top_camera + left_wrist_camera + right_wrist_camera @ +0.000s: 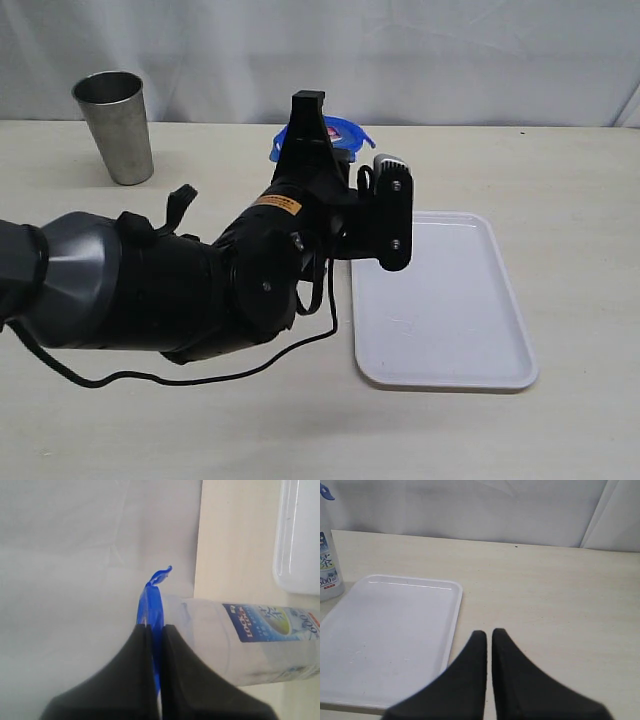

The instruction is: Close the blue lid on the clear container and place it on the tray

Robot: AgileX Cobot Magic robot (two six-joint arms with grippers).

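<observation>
Left pincer (155,628) clamped on blue lid (150,597) edge, lid on clear container (210,635)

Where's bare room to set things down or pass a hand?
The tray is bare all over. Open table lies right of the tray, in front of it, and between the steel cup and the left arm. Crowded: by the tray's far-left corner, where the left hand pinches the blue lid atop the clear container.

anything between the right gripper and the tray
Nothing. In the right wrist view, only a strip of bare tabletop shows between the shut right gripper and the tray.
</observation>
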